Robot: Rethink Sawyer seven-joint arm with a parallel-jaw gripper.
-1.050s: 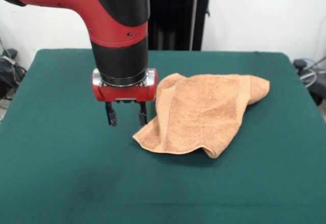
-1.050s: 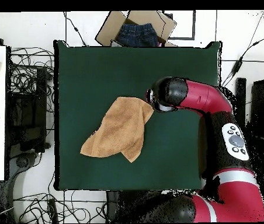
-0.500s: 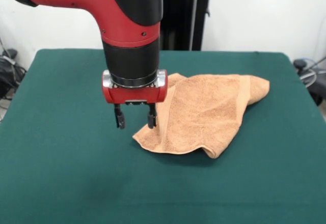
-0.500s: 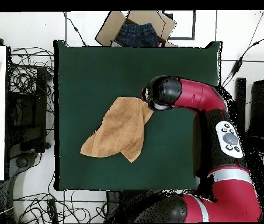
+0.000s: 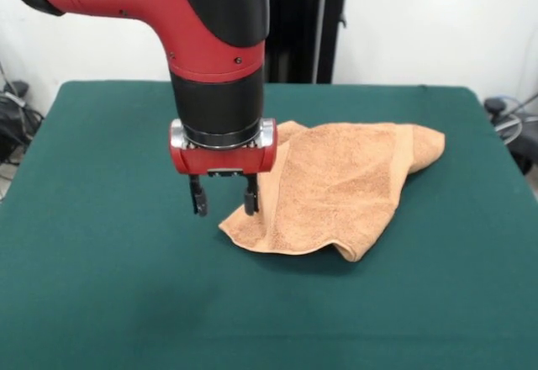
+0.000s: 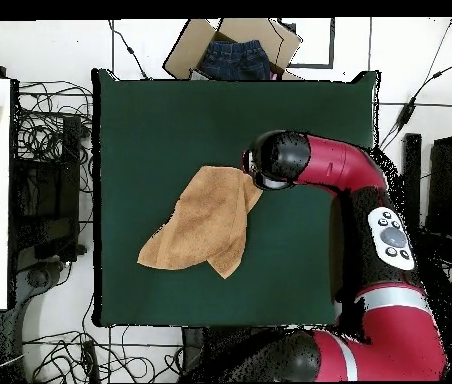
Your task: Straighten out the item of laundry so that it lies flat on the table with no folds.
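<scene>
Towel [image 5: 336,185] is sitting crumpled on the green desk [image 5: 101,286], def not flat: it's folded over itself w/ a doubled-up flap along the front edge and a bunched corner sticking out at the right in the front view. A woven stripe shows near that right end. From overhead the towel [image 6: 202,222] is roughly mid-desk, stretched on a diagonal, desk [image 6: 300,130] bare all around it. Gripper [image 5: 224,205] hangs right at the towel's left corner in the front view, pointing straight down, fingers spread apart w/ nothing between them. One finger [image 5: 250,202] is over the towel's edge, the other is over bare green; can't tell if the tips touch anything. Overhead, the arm [image 6: 350,180] comes in from the right and its black head covers the gripper. Off the desk at the top edge there's a cardboard box [image 6: 232,48] w/ something denim in it, plus cables [image 6: 50,150] on the floor at the left.
</scene>
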